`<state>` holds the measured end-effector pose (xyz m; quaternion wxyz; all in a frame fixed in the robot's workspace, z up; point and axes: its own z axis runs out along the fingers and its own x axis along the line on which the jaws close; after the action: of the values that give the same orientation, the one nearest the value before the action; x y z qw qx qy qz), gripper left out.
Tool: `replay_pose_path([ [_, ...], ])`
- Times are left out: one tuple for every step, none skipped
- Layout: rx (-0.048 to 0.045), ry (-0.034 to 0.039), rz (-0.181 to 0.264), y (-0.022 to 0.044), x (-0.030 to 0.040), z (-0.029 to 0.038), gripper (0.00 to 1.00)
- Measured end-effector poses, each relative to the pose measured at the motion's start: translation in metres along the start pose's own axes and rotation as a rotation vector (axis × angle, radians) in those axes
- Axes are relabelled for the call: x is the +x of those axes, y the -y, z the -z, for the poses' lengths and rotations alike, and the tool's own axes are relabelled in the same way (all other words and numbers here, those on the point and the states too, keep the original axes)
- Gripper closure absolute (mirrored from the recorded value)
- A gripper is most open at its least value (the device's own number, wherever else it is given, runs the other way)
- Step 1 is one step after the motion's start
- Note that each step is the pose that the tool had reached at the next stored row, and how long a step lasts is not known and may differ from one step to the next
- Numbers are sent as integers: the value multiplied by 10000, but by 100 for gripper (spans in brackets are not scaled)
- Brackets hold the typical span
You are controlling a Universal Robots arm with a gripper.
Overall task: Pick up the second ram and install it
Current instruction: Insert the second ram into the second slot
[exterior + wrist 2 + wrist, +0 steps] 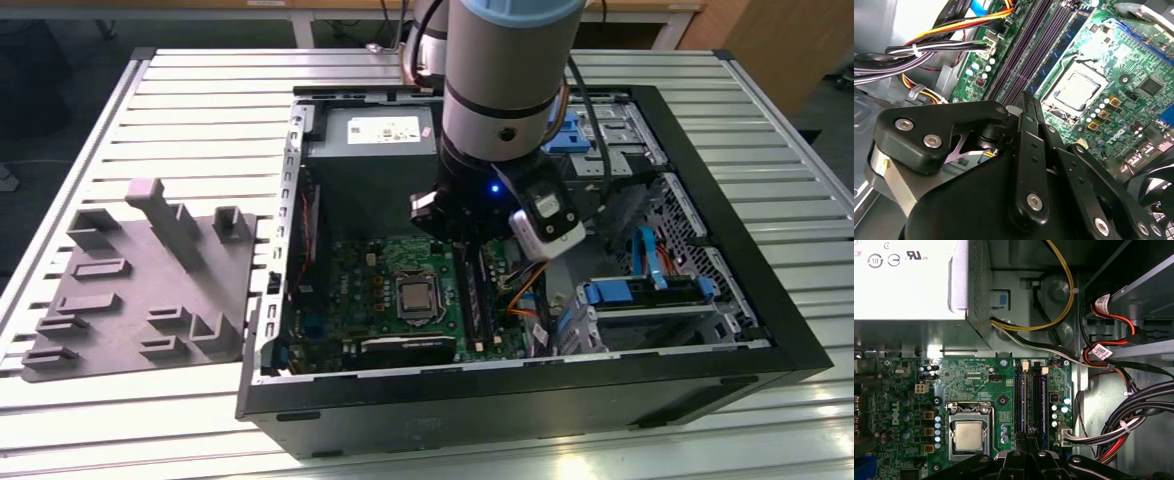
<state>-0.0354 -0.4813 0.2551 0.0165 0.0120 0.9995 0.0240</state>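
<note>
Directly ahead of the gripper's (1030,440) fingertips, the second ram (1044,402) stands on edge in a memory slot (1031,400) of the green motherboard (974,385), its blue board running lengthwise away from the jaws; another blue stick (1023,400) sits in a slot just beside it. The jaws appear drawn together into one narrow dark blade, and whether they touch the ram cannot be told. In the second wrist view the fingers (1029,150) meet in a thin ridge pointing at the row of dark slots (1034,45). To one side of the jaws lies the square silver processor (968,435) in its socket. To the other side, bundles of black, white, red and yellow cables (1114,425) run along the case wall. Beyond the slots, past the jaws, sits the grey power supply box (909,280). In the exterior view, the arm (501,90) reaches down into the open black computer case (534,400), which rests on a slatted metal table (200,90) near a grey moulded fixture (140,285).
</note>
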Motion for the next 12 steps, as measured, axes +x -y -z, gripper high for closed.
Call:
replay_pose_path([
  [0, 0, 1, 0, 0, -2, 88],
  [-1, 0, 0, 0, 0, -5, 88],
  [-1, 0, 0, 0, 0, -8, 88],
  [-1, 0, 0, 0, 0, -10, 88],
  [-1, 0, 1, 0, 0, -13, 88],
  [1, -1, 0, 1, 0, -14, 88],
  [0, 0, 0, 1, 0, -16, 88],
  [0, 0, 0, 1, 1, -19, 88],
  [-1, 0, 0, 1, 1, -22, 88],
  [-1, 0, 0, 1, 1, -24, 88],
  [0, 0, 0, 1, 1, -26, 88],
  [-1, 0, 0, 1, 1, -30, 88],
])
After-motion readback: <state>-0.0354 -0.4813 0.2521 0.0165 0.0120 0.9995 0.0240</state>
